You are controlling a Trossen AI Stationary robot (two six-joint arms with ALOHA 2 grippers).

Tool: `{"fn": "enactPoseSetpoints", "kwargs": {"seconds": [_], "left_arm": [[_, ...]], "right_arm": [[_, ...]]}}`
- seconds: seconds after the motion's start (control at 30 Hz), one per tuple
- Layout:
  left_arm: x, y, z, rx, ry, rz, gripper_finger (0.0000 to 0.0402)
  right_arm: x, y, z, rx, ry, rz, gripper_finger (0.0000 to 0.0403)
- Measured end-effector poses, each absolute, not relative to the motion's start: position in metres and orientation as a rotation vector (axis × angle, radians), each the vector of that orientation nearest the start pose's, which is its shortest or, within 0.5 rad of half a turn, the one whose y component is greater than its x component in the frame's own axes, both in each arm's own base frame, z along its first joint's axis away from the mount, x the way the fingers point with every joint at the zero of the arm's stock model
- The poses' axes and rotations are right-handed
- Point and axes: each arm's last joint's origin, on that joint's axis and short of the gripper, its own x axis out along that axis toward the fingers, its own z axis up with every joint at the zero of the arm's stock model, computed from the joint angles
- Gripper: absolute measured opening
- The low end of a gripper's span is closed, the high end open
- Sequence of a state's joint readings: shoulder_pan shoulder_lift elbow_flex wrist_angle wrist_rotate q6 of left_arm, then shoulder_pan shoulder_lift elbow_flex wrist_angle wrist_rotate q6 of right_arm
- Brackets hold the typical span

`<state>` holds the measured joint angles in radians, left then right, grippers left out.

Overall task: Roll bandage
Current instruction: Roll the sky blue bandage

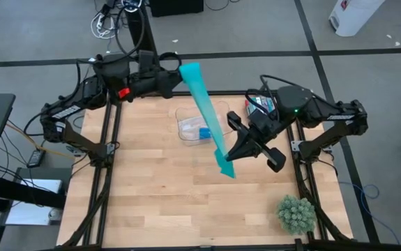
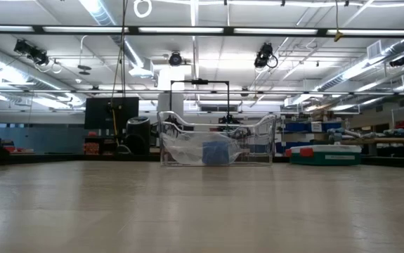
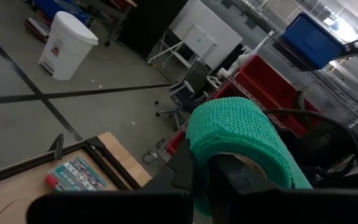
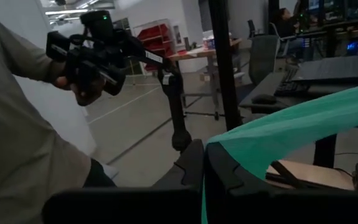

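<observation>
I have the bandage (image 1: 206, 115) stretched in the air above the counter (image 1: 151, 195) as a taut teal ribbon, running from the far left, where its rolled end sits at the left gripper (image 1: 179, 70), down to the near right, where its loose tail hangs just past the right gripper (image 1: 233, 155). In the left wrist view the coil (image 3: 238, 140) is wound thick and sits clamped in that gripper's closed fingers; in the right wrist view the strip (image 4: 291, 134) passes through my right gripper, which is shut on it. So I judge I am done with winding, with part of the length already on the coil and a long span left unwound. Next I need to turn the coil to draw in more ribbon while the right gripper keeps tension and feeds toward the left, without letting the strip twist or slip free. Under the span, the clear plastic container (image 1: 190, 125) with a blue roll (image 1: 203, 132) in it sits on the counter, and a small green plant (image 1: 296, 214) stands at the near right corner. A person (image 4: 23, 124) holding a controller shows beyond the counter.
</observation>
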<state>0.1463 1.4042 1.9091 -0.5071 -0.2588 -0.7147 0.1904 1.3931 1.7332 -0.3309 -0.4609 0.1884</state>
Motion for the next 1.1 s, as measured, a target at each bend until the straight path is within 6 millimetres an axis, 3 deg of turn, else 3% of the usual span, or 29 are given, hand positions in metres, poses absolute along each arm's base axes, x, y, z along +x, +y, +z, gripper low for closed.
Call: {"fn": "enactPoseSetpoints", "kwargs": {"seconds": [0.3, 0.5, 0.7, 0.8, 1.1], "left_arm": [[0.25, 0.04, 0.541, -0.714, -0.186, 0.338, 0.0027], [0.252, 0.027, 0.541, -0.704, -0.165, 0.296, 0.0026], [0.25, 0.025, 0.542, -0.681, -0.17, 0.31, 0.0026], [0.25, 0.025, 0.543, -0.682, -0.173, 0.308, 0.0026], [0.25, 0.025, 0.543, -0.684, -0.173, 0.308, 0.0026]], "right_arm": [[0.271, 0.067, 0.497, 0.117, 0.089, 0.528, 0.0], [0.278, 0.036, 0.495, 0.145, 0.093, 0.403, 0.0], [0.278, 0.018, 0.496, 0.25, 0.118, 0.513, 0.0004], [0.276, 0.016, 0.497, 0.236, 0.107, 0.5, 0.0019], [0.281, -0.013, 0.502, 0.153, 0.004, 0.192, 0.0098]]}}
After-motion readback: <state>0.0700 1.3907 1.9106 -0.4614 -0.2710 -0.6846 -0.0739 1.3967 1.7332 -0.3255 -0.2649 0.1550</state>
